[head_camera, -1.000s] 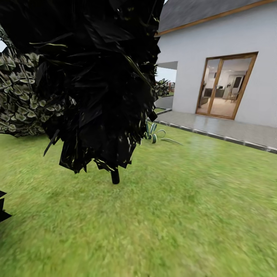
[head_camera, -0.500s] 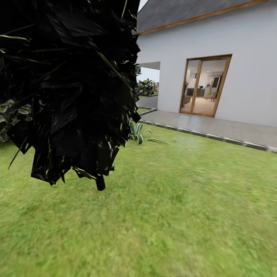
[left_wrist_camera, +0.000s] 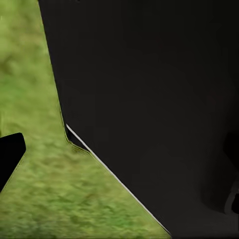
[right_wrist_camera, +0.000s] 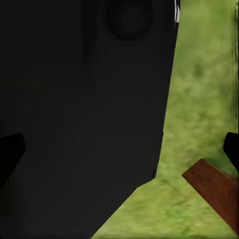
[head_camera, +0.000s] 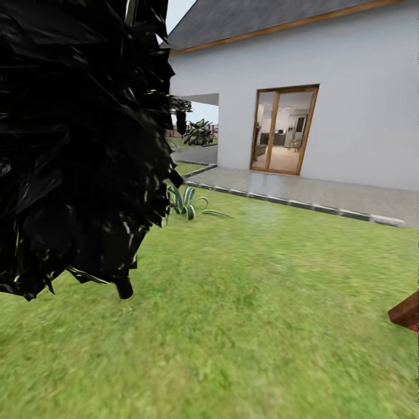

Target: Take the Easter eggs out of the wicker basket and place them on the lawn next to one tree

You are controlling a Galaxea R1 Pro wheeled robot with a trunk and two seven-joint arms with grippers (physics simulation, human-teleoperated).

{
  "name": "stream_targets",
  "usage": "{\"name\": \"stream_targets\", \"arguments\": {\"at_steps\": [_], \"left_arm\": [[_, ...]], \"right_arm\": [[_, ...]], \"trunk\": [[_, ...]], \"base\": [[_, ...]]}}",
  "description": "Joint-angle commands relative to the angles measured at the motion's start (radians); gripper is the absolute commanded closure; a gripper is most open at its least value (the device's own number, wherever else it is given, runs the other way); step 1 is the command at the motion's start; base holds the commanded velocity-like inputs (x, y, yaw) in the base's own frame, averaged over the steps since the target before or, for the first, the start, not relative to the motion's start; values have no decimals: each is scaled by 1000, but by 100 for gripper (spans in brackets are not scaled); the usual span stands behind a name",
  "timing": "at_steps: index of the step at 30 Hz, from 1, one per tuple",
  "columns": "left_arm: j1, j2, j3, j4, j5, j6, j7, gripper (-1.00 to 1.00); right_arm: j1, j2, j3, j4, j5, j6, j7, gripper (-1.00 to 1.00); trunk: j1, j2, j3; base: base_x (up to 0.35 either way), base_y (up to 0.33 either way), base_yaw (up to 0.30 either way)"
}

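The robot is travelling over the lawn; the dark narrow tree is filling the left of the frame and the white house is standing at the upper right. No basket or eggs are appearing, so their direction cannot be told. The right gripper's fingers are wide open

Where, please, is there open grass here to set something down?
Open lawn spreads between the dark tree, the paved strip by the house and the brown wooden piece. It is crowded under the tree's foliage and near the spiky plant.
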Motion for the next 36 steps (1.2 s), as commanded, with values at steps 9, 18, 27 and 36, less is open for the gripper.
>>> {"name": "stream_targets", "arguments": {"at_steps": [9, 18, 27, 36], "left_arm": [[0, 1, 2, -1, -38, 2, 1, -100], [0, 3, 3, -2, -37, 2, 1, -100], [0, 4, 3, -3, -37, 2, 0, -100], [0, 4, 3, -3, -37, 2, 1, -100]], "right_arm": [[-1, 0, 4, 2, 1, 1, 1, -100], [-1, 0, 4, 2, 1, 2, -1, -100], [-1, -1, 3, 2, 1, 2, -1, -100], [-1, -1, 3, 2, 0, 2, -1, -100]], "trunk": [[0, 0, -1], [0, 0, -1], [0, 0, -1], [0, 0, -1]], "base": [[205, -275, -3], [238, -259, 0], [241, -257, 0], [242, -257, 0]]}}
